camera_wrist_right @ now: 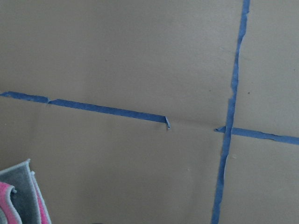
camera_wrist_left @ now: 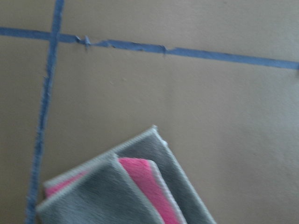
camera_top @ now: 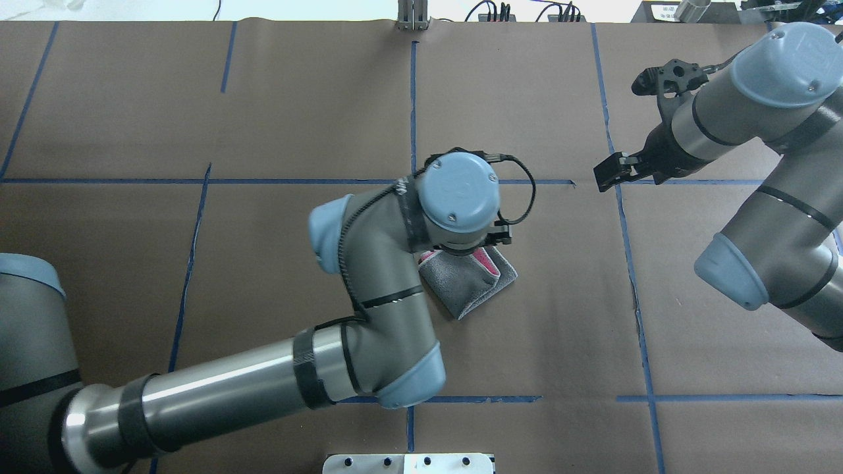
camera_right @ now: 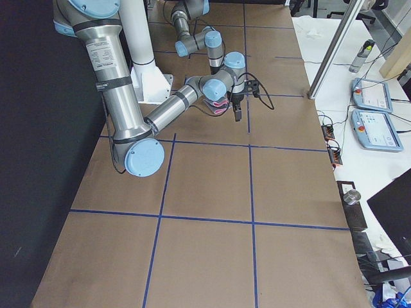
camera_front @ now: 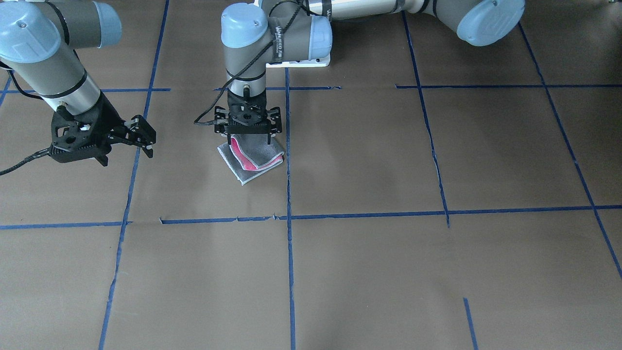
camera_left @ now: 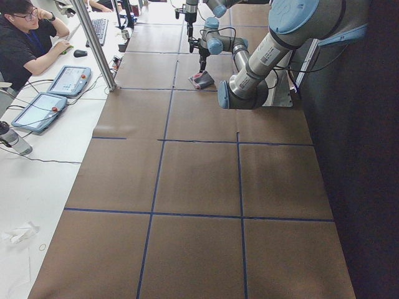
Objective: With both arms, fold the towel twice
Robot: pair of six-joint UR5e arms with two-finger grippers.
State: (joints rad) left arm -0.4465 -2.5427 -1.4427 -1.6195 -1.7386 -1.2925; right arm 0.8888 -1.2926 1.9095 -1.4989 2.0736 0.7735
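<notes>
The brown paper-covered table (camera_front: 369, 272) fills the scene, crossed by blue tape lines (camera_front: 290, 272); the left arm (camera_top: 263, 382) reaches in from the robot's left to the middle of the table, its wrist pointing straight down; the right arm (camera_top: 777, 197) stands well apart at the robot's right, raised above the paper; the towel (camera_front: 252, 163) lies folded into a small packet near the robot's base, just on the robot's right of the central tape line, grey outside with a pink strip showing between the layers and white edging along the rims; the left gripper (camera_front: 249, 141) hangs over the towel's far-from-camera edge in the front view, its jaws spread wide and, as far as shows, clasping nothing; the right gripper (camera_front: 127, 148) has its jaws wide apart and empty.
</notes>
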